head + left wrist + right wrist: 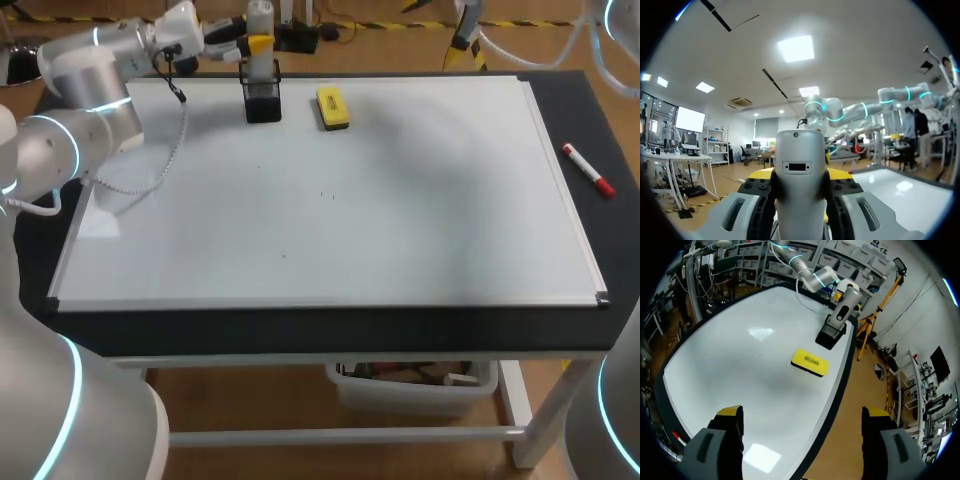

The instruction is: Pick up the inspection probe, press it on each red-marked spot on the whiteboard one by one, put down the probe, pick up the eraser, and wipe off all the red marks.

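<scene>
1. The left arm [85, 90] comes in from the left side and bends across the far-left corner of the whiteboard [400, 230]. Its wrist lies roughly level and points to the right, along the far edge.
2. The left end effector [252, 45] is clamped on the inspection probe [260, 18], a grey cylinder. In the left wrist view its two dark fingers [762, 207] press against the probe's [800, 185] sides, with the yellow tips showing just behind it.
3. The probe stands upright with its lower end inside a black holder [263, 100], which sits on the whiteboard near the far edge.
4. The yellow eraser [332, 107] lies flat on the whiteboard just to the right of the holder, apart from it.
5. The right end effector [802, 412] is spread wide and holds nothing. It hangs above the whiteboard's edge, with the eraser [810, 362] ahead of it and the holder [830, 335] and probe [845, 302] beyond that.
6. A red marker [588, 170] lies on the dark worktop [600, 110] just beside the whiteboard's right edge.
7. The whiteboard shows only a few tiny dark specks [322, 195] near its middle, and I cannot tell their colour.
</scene>
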